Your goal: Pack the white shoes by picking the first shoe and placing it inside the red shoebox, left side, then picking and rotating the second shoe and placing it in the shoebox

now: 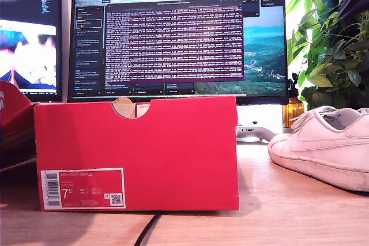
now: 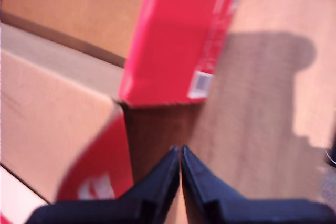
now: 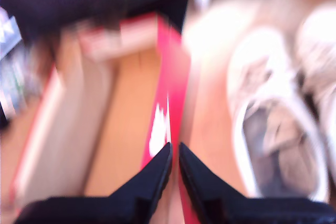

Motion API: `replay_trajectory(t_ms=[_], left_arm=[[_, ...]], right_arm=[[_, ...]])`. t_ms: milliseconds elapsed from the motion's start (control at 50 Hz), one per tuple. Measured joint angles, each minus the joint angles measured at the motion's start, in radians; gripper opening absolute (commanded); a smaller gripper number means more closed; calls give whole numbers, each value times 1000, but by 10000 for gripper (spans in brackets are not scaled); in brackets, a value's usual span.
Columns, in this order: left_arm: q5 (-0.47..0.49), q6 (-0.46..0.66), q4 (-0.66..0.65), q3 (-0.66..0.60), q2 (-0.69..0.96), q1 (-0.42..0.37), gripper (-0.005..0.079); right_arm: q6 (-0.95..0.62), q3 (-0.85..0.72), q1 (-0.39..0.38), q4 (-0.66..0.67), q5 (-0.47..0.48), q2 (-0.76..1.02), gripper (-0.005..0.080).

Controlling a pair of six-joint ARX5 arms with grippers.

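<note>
Second wrist view shows both shoes (image 1: pixel 323 145) outside the box (image 1: pixel 138 154), so nothing is packed; my first gripper (image 2: pixel 180 156) and second gripper (image 3: pixel 174 153) are pinched together, empty.

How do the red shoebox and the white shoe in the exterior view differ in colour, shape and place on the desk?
The red shoebox is bright red; the white shoe is white. The shoebox is flat-sided and squared, with a half-round notch in its top edge, while the shoe is low and rounded. The shoebox stands toward the exterior view's left and the shoe at its right, apart from it. Both rest on the wooden desk.
</note>
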Motion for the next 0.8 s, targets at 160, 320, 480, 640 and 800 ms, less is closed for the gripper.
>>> replay_trajectory(t_ms=[160, 320, 480, 640, 800], left_arm=[[0, -40, 67, 0, 58, 0, -19], [2, -42, 98, 0, 95, 0, -19], [3, -42, 133, 0, 106, 0, -19], [18, -42, 155, 0, 116, 0, -19], [28, -42, 157, 0, 116, 0, -19]], right_arm=[[-64, 82, 41, -81, 75, 112, 62], [-136, 95, 49, -136, 109, 194, 264], [-171, 95, 62, -162, 144, 271, 304], [-208, 95, 82, -162, 176, 332, 363], [-238, 95, 94, -164, 208, 389, 388]])
